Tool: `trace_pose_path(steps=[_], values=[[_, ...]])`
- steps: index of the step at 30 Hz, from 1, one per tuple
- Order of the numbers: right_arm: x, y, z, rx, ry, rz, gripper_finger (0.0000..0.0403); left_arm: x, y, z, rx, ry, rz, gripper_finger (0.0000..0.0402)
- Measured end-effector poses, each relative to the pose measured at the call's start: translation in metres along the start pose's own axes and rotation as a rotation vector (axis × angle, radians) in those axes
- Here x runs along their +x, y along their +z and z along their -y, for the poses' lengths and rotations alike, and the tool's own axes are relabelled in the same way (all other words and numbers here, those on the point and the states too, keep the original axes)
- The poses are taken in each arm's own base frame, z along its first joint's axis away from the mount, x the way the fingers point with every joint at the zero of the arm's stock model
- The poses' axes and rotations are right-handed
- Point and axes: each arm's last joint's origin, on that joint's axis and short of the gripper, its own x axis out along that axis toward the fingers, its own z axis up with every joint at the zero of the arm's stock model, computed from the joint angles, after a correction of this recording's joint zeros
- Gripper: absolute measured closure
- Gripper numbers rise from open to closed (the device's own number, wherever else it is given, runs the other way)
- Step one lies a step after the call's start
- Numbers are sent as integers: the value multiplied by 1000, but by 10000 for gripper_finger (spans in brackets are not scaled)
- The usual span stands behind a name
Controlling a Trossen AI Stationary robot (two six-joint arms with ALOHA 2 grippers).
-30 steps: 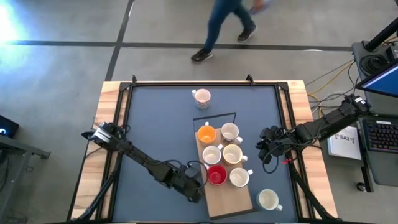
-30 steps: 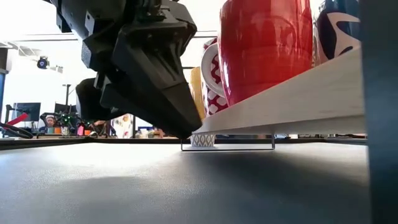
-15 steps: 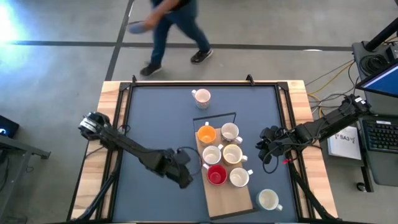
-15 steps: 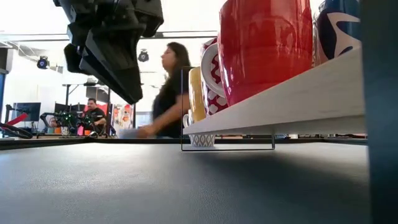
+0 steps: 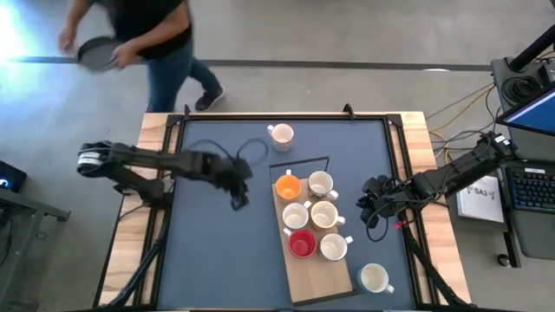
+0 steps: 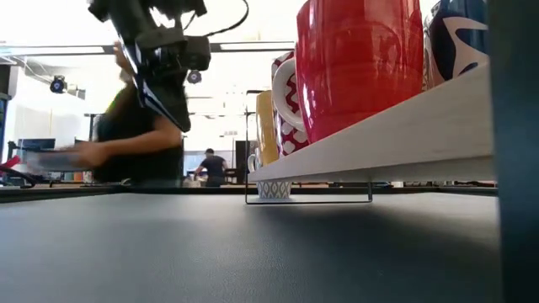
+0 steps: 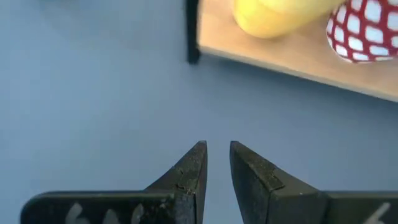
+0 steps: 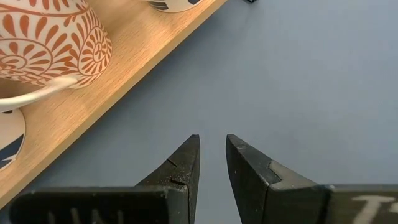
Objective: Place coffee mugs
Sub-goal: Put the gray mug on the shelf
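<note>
The left end effector [image 5: 240,201] has swung away from the red ceramic mug [image 5: 302,244]. A second ago it sat low in the frame against the near left edge of the light wooden board [image 5: 314,277]; half a second ago it was still beside that mug. It now hangs left of centre over the bare dark blue surface [image 5: 217,260], well apart from the board. Its two dark fingers [image 7: 189,174] stand slightly apart with nothing between them.

The right end effector [image 5: 371,208] has not moved: it rests right of centre, just beside the board's right edge, fingers [image 8: 183,165] slightly apart and empty.

Six small mugs stand on the board as before, in two columns: the orange ceramic mug [image 5: 288,186] and a cream mug [image 5: 321,184] at the top, two cream mugs [image 5: 295,215] [image 5: 324,214] in the middle, the red one and a white mug [image 5: 333,248] lowest. Another white mug [image 5: 280,134] stands alone near the top centre of the surface, and one more [image 5: 374,277] at the lower right, off the board.

The person [image 5: 143,35] beyond the surface has walked from the top centre to the upper left of the frame, carrying a dark round tray [image 5: 95,54].
</note>
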Motion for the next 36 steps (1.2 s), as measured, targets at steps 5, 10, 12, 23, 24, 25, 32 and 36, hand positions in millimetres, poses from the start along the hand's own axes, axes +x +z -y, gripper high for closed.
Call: trace_pose_path(steps=[5, 10, 12, 23, 24, 25, 32, 36], values=[[0, 0, 0, 0, 0, 0, 335, -3, 7, -47, 134, -22, 47, 347], [0, 0, 0, 1, 0, 0, 335, 2, 22, -81, 232, 6, 124, 316], [0, 0, 0, 0, 0, 0, 335, 6, 27, -90, 290, 15, 162, 296], [0, 0, 0, 0, 0, 0, 335, 33, 58, -114, 651, 127, 273, 214], [0, 0, 0, 1, 0, 0, 335, 34, 63, -115, 676, 133, 271, 213], [0, 0, 0, 0, 0, 0, 335, 35, 69, -116, 697, 138, 264, 212], [0, 0, 0, 0, 0, 0, 335, 44, 101, -125, 735, 116, 144, 212], [0, 0, 0, 0, 0, 0, 335, 46, 110, -127, 816, 86, 74, 213]])
